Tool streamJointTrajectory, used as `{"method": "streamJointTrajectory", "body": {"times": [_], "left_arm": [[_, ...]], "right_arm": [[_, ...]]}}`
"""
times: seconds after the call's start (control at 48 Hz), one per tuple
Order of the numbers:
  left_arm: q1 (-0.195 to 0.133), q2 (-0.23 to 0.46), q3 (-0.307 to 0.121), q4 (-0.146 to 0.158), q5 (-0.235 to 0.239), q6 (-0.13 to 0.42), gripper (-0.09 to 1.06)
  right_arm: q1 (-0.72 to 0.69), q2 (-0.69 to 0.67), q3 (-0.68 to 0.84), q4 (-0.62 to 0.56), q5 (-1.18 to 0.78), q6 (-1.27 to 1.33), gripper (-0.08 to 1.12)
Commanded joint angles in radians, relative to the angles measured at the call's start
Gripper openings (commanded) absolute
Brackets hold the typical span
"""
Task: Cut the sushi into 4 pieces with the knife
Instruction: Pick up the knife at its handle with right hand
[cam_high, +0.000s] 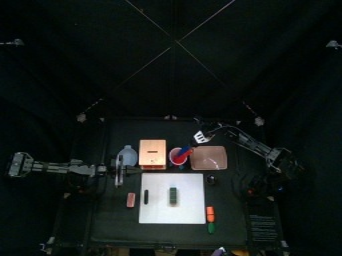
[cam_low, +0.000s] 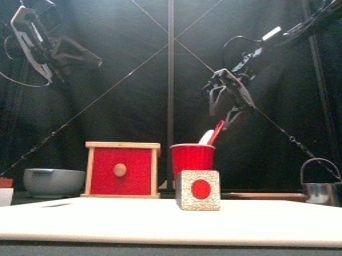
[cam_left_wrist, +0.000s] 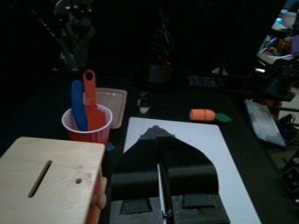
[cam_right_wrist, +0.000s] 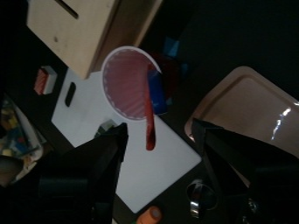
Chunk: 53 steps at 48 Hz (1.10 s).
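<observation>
Knives (cam_left_wrist: 79, 103), two, one cup (cam_left_wrist: 89, 133); sushi (cam_high: 174, 194) seemingly two

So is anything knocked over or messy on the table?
No, nothing looks messy. The red cup stands upright with the red knife and the blue knife inside, the sushi roll lies on the white board, and the wooden box sits straight beside the cup.

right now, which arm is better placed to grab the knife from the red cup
Right. The right tool hangs open right above the red cup with the knives. The left tool is shut and farther off, by the wooden box.
</observation>
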Motion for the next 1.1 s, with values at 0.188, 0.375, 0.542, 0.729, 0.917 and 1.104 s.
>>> {"method": "streamJointTrajectory", "body": {"times": [0.188, 0.375, 0.542, 0.729, 0.917, 1.104], "left_arm": [[0.002, 0.002, -0.014, 0.0, -0.005, 0.002, 0.06], [0.002, 0.002, -0.012, 0.0, -0.005, 0.002, 0.06], [-0.002, 0.002, -0.012, -0.002, -0.005, 0.002, 0.06], [-0.002, 0.002, -0.009, -0.002, -0.005, 0.0, 0.06], [-0.002, 0.002, -0.006, -0.002, -0.005, 0.0, 0.06], [0.002, 0.002, -0.005, -0.002, -0.005, 0.002, 0.06]], "right_arm": [[0.032, 0.048, -0.058, 0.0, 0.021, -0.002, 0.91], [0.063, 0.066, -0.054, -0.002, 0.032, -0.002, 0.91], [0.069, 0.072, -0.049, -0.003, 0.032, -0.002, 0.91], [0.071, 0.089, -0.052, -0.008, 0.032, -0.002, 0.91], [0.071, 0.101, -0.054, -0.017, 0.031, -0.002, 0.86], [0.078, 0.103, -0.054, -0.017, 0.032, 0.0, 0.71]]}}
